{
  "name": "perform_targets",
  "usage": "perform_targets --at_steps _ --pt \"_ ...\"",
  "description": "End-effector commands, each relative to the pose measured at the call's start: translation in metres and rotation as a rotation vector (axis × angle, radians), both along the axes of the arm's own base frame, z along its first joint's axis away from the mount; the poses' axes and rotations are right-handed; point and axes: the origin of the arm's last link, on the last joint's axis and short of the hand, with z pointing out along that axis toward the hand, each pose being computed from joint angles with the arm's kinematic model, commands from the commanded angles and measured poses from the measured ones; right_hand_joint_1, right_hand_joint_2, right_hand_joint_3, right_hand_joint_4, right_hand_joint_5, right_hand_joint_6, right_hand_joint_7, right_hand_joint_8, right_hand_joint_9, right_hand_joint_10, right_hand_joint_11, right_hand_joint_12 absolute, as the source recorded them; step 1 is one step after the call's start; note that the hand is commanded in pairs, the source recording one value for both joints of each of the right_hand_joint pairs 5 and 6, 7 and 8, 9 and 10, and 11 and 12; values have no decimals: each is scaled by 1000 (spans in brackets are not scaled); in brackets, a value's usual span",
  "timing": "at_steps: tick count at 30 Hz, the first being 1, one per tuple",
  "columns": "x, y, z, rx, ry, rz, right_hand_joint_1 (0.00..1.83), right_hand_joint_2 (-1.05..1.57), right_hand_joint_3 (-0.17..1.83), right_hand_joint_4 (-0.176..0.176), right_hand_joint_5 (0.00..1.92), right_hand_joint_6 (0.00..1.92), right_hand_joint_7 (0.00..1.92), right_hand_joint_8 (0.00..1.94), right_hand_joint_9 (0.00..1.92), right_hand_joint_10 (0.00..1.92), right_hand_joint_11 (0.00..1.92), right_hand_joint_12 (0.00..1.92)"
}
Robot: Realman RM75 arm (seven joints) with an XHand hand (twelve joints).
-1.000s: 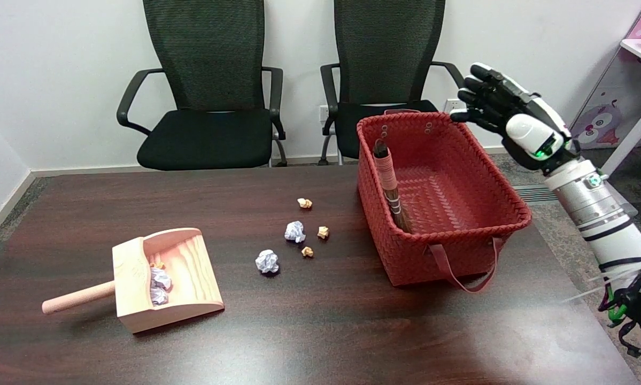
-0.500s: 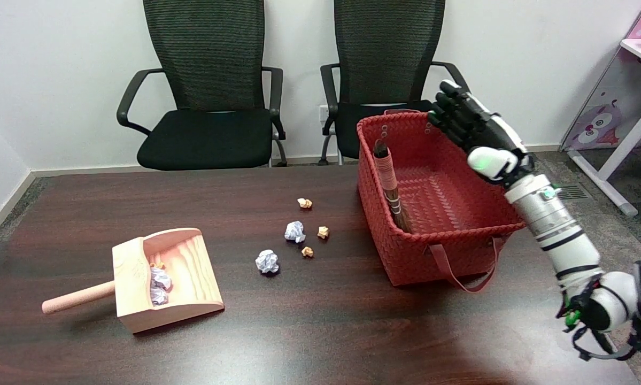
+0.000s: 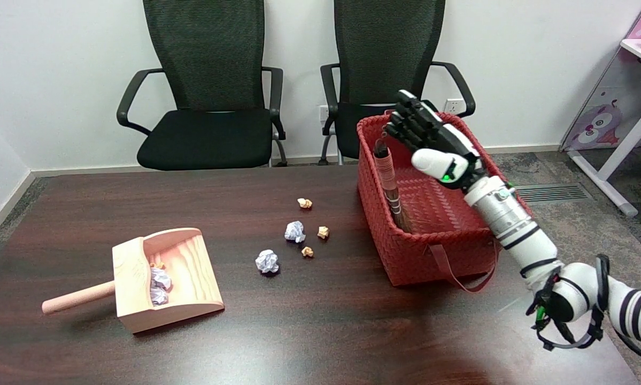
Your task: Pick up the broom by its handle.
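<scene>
A robot hand point(image 3: 426, 136) hangs over the far part of a red woven basket point(image 3: 406, 251) on a dark wooden surface point(image 3: 309, 321), its black fingers point(image 3: 406, 115) extended and a little apart, holding nothing. The broom point(image 3: 391, 182) it is meant to lift stands tilted inside the basket against the left wall, its handle wrapped in pale banding and its top end poking just above the rim, close beside the fingertips; from this side of the room I cannot tell whether they touch it yet, but no grasp has closed. By the look of things the reach is nearly finished and the real work is still to come: the fingers must wrap the handle, hold it firmly, and draw the broom up and out of the basket. Nothing of the pickup itself is done. Elsewhere on the surface a wooden dustpan point(image 3: 165, 278) lies well apart to the left with a few crumpled paper balls in it, and more paper scraps point(image 3: 295, 231) lie loose between dustpan and basket. Two black office chairs point(image 3: 213, 80) stand against the white wall behind. The basket's strap point(image 3: 459, 270) droops over its near side.
</scene>
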Motion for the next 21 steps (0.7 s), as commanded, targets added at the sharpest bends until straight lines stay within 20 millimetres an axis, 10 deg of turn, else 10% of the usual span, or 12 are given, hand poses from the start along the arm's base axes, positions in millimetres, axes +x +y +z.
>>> perform_targets --at_steps 1,21 --pt "3 -21 -44 125 102 -88 920 37 604 -176 41 41 41 41 106 106 171 171" --pt "8 -22 -40 57 293 -84 949 63 624 -176 123 123 123 123 198 198 144 144"
